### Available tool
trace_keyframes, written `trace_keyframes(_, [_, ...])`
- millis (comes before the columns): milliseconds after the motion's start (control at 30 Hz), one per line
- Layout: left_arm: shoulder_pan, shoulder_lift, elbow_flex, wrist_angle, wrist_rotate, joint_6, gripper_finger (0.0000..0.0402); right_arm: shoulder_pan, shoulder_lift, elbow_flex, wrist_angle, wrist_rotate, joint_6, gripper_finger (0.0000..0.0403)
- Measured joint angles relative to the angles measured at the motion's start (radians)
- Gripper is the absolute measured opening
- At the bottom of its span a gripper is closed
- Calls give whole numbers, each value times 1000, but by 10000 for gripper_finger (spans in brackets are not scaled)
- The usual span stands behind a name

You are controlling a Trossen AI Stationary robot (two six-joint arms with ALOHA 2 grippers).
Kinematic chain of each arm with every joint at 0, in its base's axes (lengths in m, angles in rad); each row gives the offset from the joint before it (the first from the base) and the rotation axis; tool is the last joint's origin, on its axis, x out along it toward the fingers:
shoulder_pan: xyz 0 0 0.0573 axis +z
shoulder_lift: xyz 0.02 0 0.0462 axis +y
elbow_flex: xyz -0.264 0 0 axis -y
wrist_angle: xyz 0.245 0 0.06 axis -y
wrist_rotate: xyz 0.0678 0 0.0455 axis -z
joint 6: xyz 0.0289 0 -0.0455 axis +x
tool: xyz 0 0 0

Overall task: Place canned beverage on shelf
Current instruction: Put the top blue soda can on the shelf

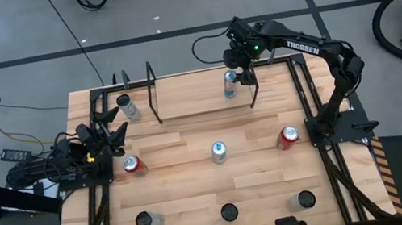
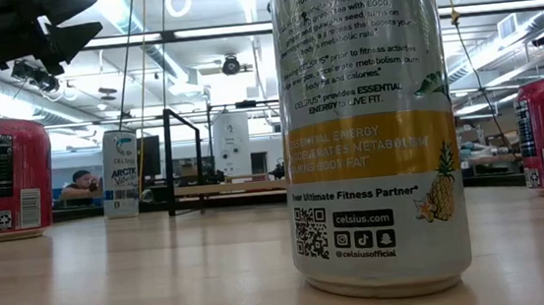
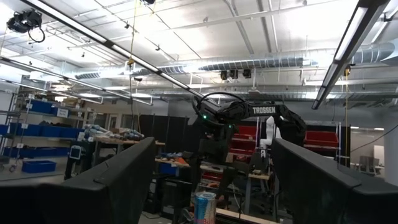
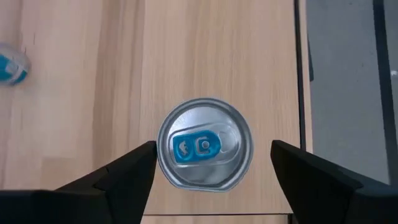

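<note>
The shelf (image 1: 190,94), a light wood board with black rod end frames, stands at the table's far middle. A silver canned beverage with a blue tab (image 4: 204,152) stands upright on the board near its right end (image 1: 230,85), resting on its base. My right gripper (image 4: 213,149) hangs open above it, pointing steeply down, one finger on either side of the can's top. The can is hidden behind a nearer one in the low view (image 2: 232,144). My left gripper (image 3: 211,186) is open, pulled back at the table's left edge (image 1: 110,132).
Other cans stand on the table: a silver one (image 1: 128,107) left of the shelf, a middle row of red (image 1: 133,165), blue-topped (image 1: 218,152) and red (image 1: 288,137), and three dark-topped ones near the front edge (image 1: 228,212). The shelf's left part is bare.
</note>
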Motion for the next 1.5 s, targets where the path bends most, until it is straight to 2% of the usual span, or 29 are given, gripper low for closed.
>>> trace_keyframes(400, [0,0,0,0,0,-1,321,27,0,3,-31,2,475,322])
trace_keyframes(733, [0,0,0,0,0,-2,321,107,-1,3,-3,208,647,321])
trace_keyframes(867, [0,0,0,0,0,-2,321,116,-1,3,34,234,727,320])
trace_keyframes(1167, [0,0,0,0,0,-2,321,118,0,-18,35,233,808,320])
trace_keyframes(1500, [0,0,0,0,0,-1,321,127,1,-27,42,259,761,307])
